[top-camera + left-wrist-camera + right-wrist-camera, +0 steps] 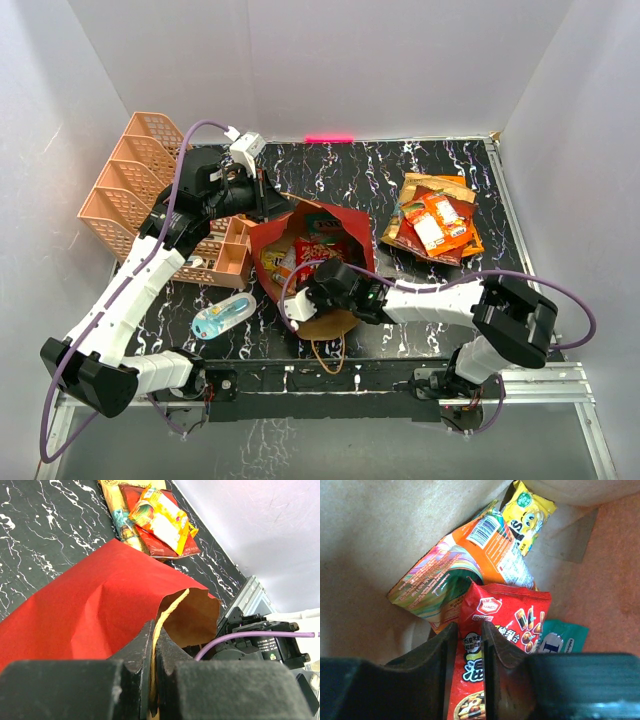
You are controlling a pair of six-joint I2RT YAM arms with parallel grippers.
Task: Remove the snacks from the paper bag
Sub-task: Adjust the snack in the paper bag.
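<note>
The paper bag (345, 222), red outside and brown inside (370, 530), lies open at the table's middle. My left gripper (154, 645) is shut on its twine handle (172, 605) at the bag's rim (278, 205). My right gripper (470, 635) reaches inside the bag (318, 285), with its jaws closing on the left edge of a red snack packet (510, 610). Behind that packet lie an orange packet (465, 565), a yellow candy pack (527, 507) and a teal pack (562, 637). Several snacks (435, 220) lie piled on the table to the right.
A pink plastic basket organizer (130, 180) stands at the left, behind the left arm. A blue-white oblong item (222, 317) lies on the table left of the bag. The bag's other twine loop (328, 352) hangs near the front edge.
</note>
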